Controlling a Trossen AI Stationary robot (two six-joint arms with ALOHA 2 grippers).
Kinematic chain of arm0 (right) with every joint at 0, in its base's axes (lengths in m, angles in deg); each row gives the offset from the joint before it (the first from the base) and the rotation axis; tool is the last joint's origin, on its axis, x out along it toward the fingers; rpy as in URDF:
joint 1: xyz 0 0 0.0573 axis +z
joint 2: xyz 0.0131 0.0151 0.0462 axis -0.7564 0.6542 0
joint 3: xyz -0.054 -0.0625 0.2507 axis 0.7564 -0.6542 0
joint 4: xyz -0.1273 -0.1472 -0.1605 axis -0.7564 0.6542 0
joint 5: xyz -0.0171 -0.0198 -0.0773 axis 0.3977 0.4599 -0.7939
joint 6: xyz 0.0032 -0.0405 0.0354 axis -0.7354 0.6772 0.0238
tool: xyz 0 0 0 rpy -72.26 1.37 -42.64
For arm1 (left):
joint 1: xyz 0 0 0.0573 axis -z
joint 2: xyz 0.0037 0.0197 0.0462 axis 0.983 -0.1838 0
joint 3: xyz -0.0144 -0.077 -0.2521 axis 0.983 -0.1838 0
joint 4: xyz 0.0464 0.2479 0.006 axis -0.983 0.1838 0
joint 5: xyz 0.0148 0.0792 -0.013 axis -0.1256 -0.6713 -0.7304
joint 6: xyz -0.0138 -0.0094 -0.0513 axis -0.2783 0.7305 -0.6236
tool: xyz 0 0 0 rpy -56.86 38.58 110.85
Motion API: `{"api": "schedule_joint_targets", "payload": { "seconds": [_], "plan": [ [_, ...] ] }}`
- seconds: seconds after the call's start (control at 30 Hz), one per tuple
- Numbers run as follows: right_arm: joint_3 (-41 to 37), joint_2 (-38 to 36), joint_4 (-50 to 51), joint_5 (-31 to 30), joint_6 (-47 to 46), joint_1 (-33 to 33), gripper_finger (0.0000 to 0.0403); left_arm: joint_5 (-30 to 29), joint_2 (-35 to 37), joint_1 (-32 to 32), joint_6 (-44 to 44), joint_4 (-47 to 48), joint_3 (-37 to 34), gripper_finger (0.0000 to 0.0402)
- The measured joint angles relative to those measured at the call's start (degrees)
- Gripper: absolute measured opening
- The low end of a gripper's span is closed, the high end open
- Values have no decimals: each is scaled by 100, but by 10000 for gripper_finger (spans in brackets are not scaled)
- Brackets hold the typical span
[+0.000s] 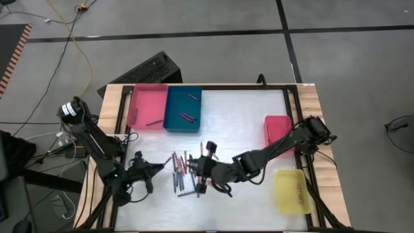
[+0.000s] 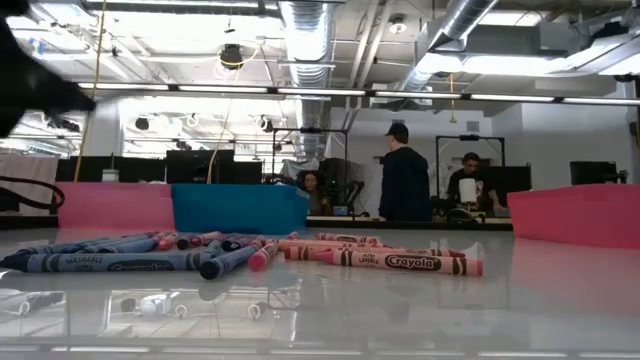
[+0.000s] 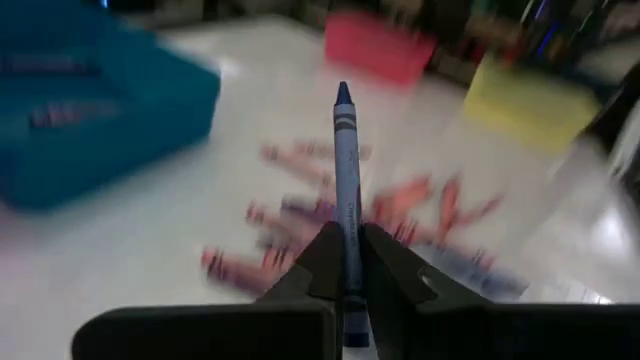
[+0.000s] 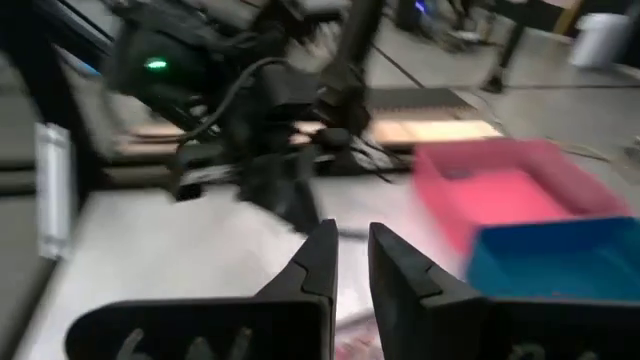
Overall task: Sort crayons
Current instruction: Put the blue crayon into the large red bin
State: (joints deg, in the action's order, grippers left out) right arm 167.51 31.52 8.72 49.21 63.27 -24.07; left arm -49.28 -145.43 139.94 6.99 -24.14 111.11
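Few thin wax crayons lie sorted in my far trays; most remain heaped mid-bench. My left pincer clamps one blue crayon left of it; my right pincer hovers slightly parted, empty.

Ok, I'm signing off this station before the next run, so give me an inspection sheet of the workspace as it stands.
Surface: pale glossy table, wooden edges.
Job's things: loose crayons piled at the table's middle front; pink tray and blue tray at the back left, each holding a few; red tray at the right; yellow tray at the front right, something thin inside.
Clutter: nothing seen.
Grippers: left claw shut on a blue crayon, off the pile's left; right claw narrowly apart, nothing between the fingers, over the pile.
Cables: yellow cable on the floor; wires by the left arm's base.
Surroundings: people at desks beyond the table.
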Motion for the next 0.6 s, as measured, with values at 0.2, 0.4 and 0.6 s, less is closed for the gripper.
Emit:
{"api": "schedule_joint_targets", "payload": {
  "seconds": [0.2,0.4,0.6],
  "plan": [
    [-804,31,-1809,846,0,-157,56,-1189,424,407,552,-384,6,9],
    [-892,28,-2146,1457,-133,-391,56,-1418,457,444,1215,-1017,10,9],
    [-894,28,-1991,1574,-151,-513,64,-945,490,438,1739,-1632,10,9]
  ]
}}
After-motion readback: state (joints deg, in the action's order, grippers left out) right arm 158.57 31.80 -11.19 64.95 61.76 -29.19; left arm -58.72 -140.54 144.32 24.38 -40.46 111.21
